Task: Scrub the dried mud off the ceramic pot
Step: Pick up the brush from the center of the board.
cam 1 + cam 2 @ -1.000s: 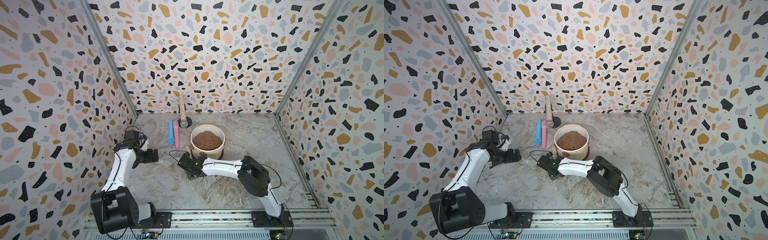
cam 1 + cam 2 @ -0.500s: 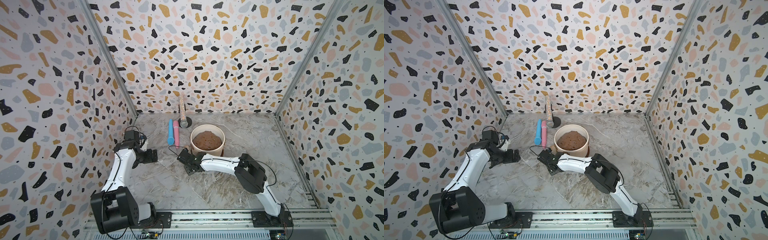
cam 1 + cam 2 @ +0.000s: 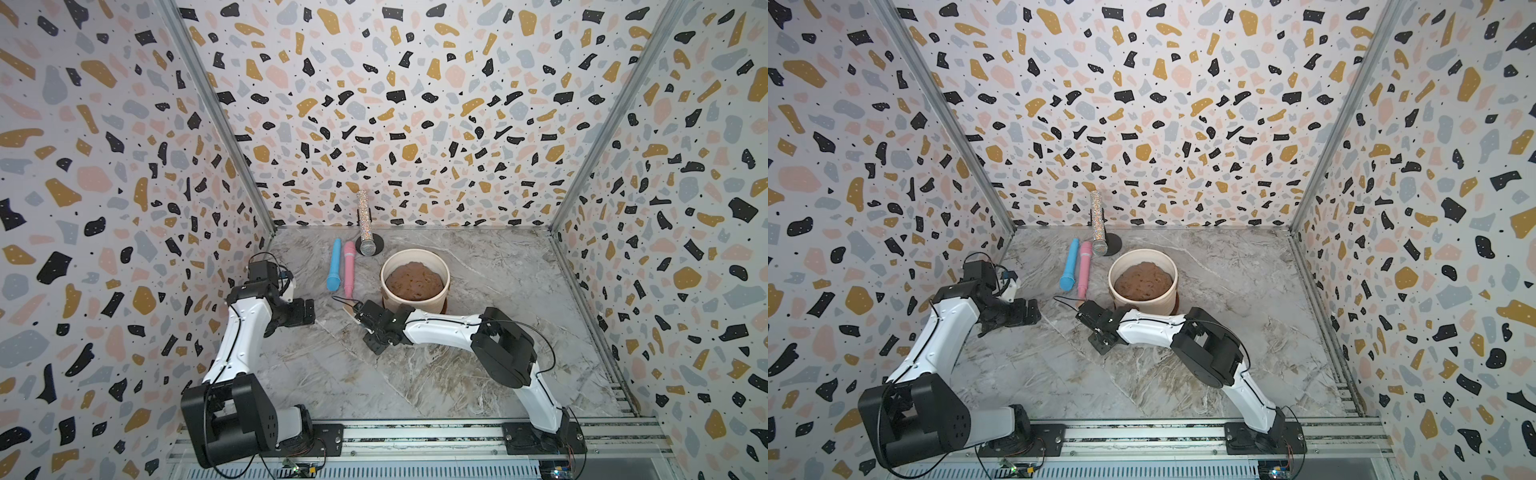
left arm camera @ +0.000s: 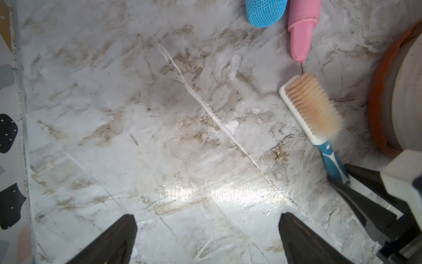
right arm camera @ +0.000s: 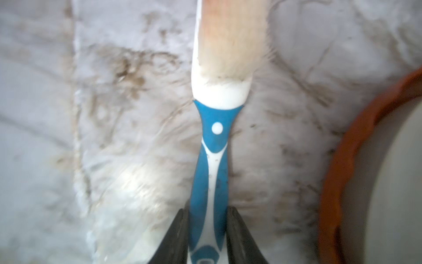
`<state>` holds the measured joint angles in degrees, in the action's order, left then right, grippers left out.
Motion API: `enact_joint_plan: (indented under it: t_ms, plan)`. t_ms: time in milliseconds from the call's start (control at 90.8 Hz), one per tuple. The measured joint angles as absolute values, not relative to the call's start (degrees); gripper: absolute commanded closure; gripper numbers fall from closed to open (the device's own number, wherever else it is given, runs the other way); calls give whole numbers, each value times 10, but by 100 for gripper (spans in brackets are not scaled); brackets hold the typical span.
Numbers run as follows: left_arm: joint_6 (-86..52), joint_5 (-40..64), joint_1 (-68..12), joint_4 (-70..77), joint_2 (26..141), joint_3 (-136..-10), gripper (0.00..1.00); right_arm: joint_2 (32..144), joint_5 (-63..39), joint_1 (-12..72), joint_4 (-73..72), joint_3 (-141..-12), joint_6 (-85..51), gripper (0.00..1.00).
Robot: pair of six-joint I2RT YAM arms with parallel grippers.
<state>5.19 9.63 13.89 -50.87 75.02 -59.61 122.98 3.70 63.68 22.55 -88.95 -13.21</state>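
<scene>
Surroundings: the marble-patterned table [image 3: 498,270] is enclosed by speckled walls on three sides. A glitter microphone [image 3: 364,222] stands on a black round base at the back edge. A pink microphone [image 3: 349,270] and a blue microphone [image 3: 333,270] lie side by side just in front of it, to the left of the pot. The pink one's narrow end is seen near the brush head in the left wrist view.

Container: the ceramic pot [image 3: 415,306] stands upright on a terracotta saucer [image 4: 376,102] in the back half of the table, about midway between the side edges. It is filled to the rim with a brown soil mound [image 3: 413,281]. The dried mud cannot be made out on the wall at this range.

Arms: the right arm is stretched low across the front of the pot. The right claw [image 5: 207,210] is closed on the blue-and-white handle of a brush [image 4: 312,107], whose head lies beside the saucer and apart from it. The left arm is raised near the left edge. The left claw [image 4: 205,240] is spread wide, with nothing between its fingers.
</scene>
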Motion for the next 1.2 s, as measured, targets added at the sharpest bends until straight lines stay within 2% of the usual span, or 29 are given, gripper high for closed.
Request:
enact_joint_plan:
  t_ms: [121,231,429,551,837,1013,1156,1200]
  plan:
    - [54,109,141,-509,750,-596,0,1185,-5,652,213,-823,-94,68]
    - [55,120,141,-509,750,-596,0,1159,-23,663,209,-783,-59,61]
    - [60,130,141,-509,750,-596,0,1157,-34,670,195,-778,-11,38]
    - [64,130,141,-509,750,-596,0,1168,-30,670,189,-792,8,33]
    - [65,130,142,-509,750,-596,0,1218,-4,667,157,-850,26,37]
    - [65,143,142,-509,750,-596,0,1243,-11,666,129,-876,37,57]
    - [65,154,142,-510,750,-596,0,1251,-31,666,98,-876,50,63]
    - [65,157,142,-510,750,-596,0,1251,-40,666,88,-871,55,67]
